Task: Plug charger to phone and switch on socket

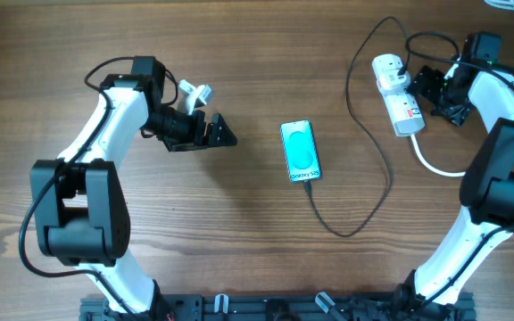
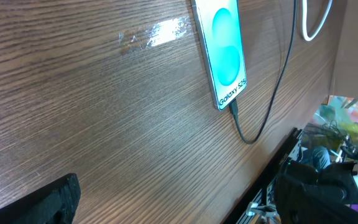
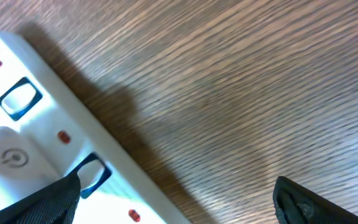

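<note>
The phone point(image 1: 300, 150) lies flat mid-table, its teal screen point(image 2: 225, 53) lit. The charger point(image 1: 377, 192), a thin black cable, runs from the phone's near end in a loop up to the socket point(image 1: 398, 100). In the left wrist view the charger point(image 2: 272, 93) meets the phone's lower end with its tip. My left gripper point(image 1: 225, 133) hovers open left of the phone, nothing between its fingers point(image 2: 51, 202). Open too, my right gripper point(image 1: 428, 94) sits at the socket's right side. One of its fingers point(image 3: 48, 202) overlaps the socket point(image 3: 23, 143) by a switch point(image 3: 91, 174).
A thick white cord point(image 1: 435, 165) leaves the socket to the right, under the right arm. The table's front rail point(image 1: 266, 308) runs along the near edge. Bare wood lies between the left gripper and the phone.
</note>
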### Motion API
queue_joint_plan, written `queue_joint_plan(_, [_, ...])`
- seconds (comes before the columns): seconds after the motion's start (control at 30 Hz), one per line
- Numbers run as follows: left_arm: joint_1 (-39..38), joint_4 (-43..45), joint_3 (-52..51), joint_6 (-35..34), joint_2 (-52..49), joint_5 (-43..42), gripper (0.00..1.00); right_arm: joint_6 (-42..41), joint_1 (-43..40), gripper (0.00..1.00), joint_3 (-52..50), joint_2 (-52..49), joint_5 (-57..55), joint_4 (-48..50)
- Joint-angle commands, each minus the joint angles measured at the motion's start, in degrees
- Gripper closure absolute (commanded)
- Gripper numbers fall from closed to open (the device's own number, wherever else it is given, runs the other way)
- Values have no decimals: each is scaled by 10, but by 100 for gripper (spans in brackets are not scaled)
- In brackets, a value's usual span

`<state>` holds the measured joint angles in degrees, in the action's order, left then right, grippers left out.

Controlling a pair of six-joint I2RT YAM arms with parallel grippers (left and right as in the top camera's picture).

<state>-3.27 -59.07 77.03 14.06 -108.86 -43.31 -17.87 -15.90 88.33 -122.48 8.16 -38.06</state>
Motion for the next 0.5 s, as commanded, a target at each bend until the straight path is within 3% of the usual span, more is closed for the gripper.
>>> queue_joint_plan(0.0, [2, 0, -2, 5, -6, 0, 0, 11, 5, 0, 8, -8, 8, -9])
queue_joint_plan(0.33, [2, 0, -2, 5, -6, 0, 0, -18, 3, 0, 8, -8, -133, -26])
queue_joint_plan(0.47, [2, 0, -2, 5, -6, 0, 0, -5, 3, 0, 8, -8, -111, -10])
